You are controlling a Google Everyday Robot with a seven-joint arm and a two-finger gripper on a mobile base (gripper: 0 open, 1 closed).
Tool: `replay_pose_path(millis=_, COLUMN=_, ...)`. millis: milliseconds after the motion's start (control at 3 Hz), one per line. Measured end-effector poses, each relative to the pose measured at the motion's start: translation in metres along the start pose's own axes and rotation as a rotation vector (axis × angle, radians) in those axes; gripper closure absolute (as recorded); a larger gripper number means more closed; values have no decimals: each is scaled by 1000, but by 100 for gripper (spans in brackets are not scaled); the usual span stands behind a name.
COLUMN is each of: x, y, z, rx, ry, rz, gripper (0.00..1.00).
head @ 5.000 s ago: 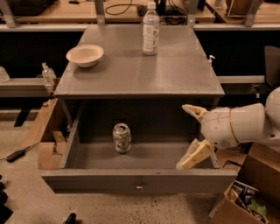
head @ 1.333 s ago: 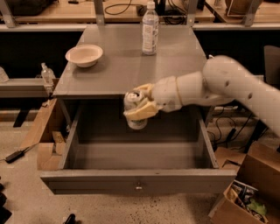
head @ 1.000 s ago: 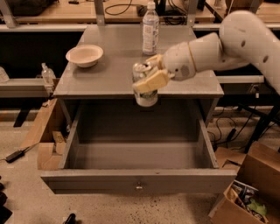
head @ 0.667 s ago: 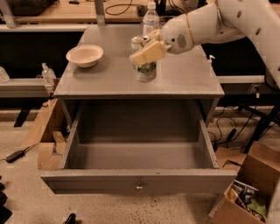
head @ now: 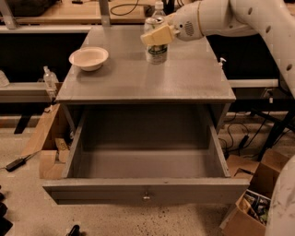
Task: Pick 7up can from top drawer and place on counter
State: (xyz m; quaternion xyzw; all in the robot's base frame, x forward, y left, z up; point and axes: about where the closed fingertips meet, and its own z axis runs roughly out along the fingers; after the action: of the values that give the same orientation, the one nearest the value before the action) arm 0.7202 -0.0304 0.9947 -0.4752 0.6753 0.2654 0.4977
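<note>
The 7up can [head: 156, 52] is upright over the back middle of the grey counter [head: 138, 79], its base at or just above the surface. My gripper [head: 156, 36] reaches in from the upper right and is shut on the 7up can near its upper half, with a tan finger [head: 160, 33] across the can's front. The top drawer [head: 147, 188] stands pulled fully out below the counter, with its small metal knob [head: 146, 197] on the front panel. I see nothing inside the drawer.
A cream bowl [head: 89, 57] sits on the counter's back left. A clear plastic bottle [head: 159, 7] stands just behind the can. Wooden benches run along the back. Cardboard boxes [head: 251, 198] lie on the floor at the right, and wooden pieces [head: 46, 147] at the left.
The gripper lifted the can out of the drawer, carried it up and back over the counter, and now holds it lower, near the counter surface by the bottle.
</note>
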Motion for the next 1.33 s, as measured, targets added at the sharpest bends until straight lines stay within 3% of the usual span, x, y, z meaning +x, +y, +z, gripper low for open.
replay_pose_path(millis=333, x=42, y=-22, z=4, rx=73, ry=-26, rz=19, gripper=100)
replay_pose_path(millis=667, x=101, y=-20, z=18, rx=83, ry=-43, rz=-36, gripper=97)
replay_pose_path(millis=1333, x=94, y=-18, z=22, rx=74, ry=-42, rz=-36, gripper=50)
